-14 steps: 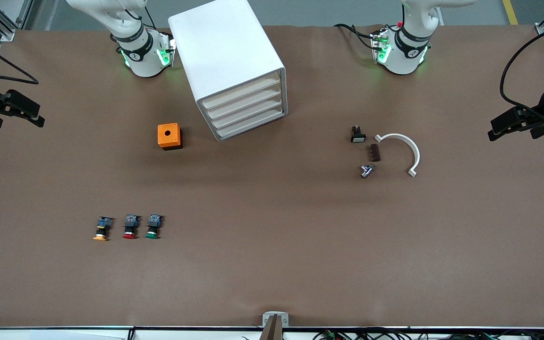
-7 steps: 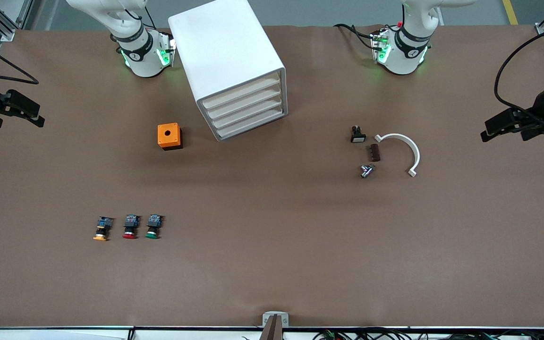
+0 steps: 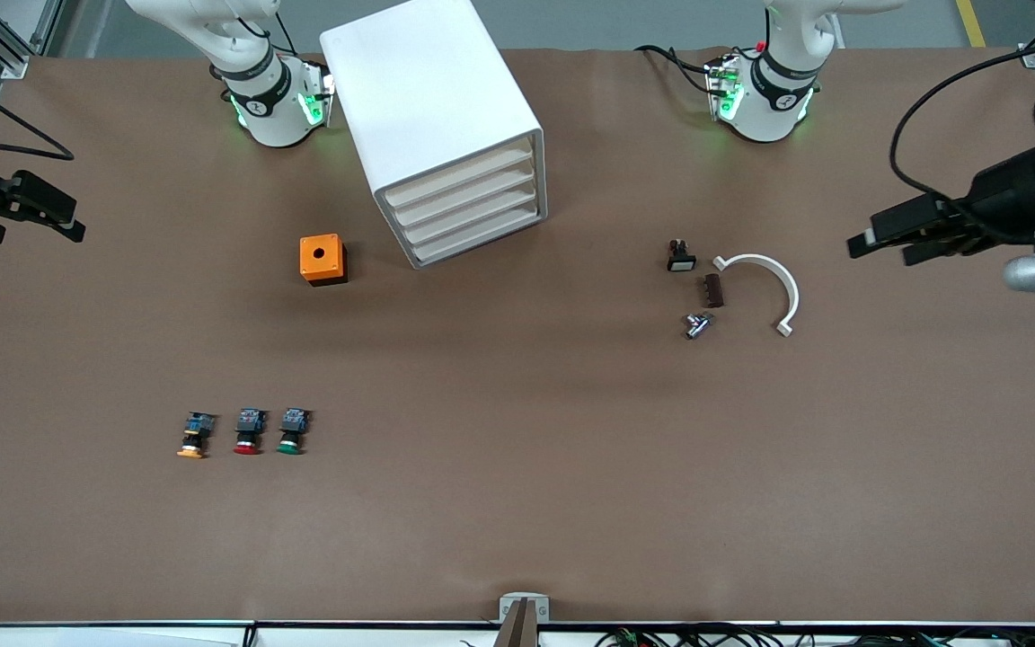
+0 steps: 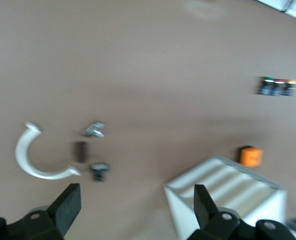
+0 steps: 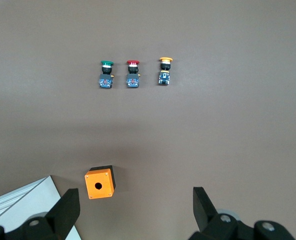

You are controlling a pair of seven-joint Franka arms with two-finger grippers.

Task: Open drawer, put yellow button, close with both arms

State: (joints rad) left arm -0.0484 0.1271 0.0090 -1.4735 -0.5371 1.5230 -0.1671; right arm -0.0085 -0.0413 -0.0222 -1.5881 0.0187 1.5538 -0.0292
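The white cabinet (image 3: 432, 99) stands between the arm bases, its four drawers (image 3: 465, 202) all shut; they also show in the left wrist view (image 4: 228, 182). The yellow button (image 3: 193, 437) lies on the table at the end of a row of three, nearer the front camera, toward the right arm's end; it shows in the right wrist view (image 5: 165, 70) and the left wrist view (image 4: 291, 86). My left gripper (image 3: 881, 247) (image 4: 136, 205) is open and empty over the table's left-arm end. My right gripper (image 3: 37, 229) (image 5: 136, 207) is open and empty over the right-arm end.
An orange box with a round hole (image 3: 322, 258) stands beside the cabinet. A red button (image 3: 249, 433) and a green button (image 3: 292, 431) lie beside the yellow one. A white curved piece (image 3: 765, 274), a black part (image 3: 681, 256), a brown block (image 3: 713, 290) and a metal part (image 3: 698, 325) lie toward the left arm's end.
My left gripper has moved in from the table's left-arm end toward the curved piece. The right gripper has stayed where it was.
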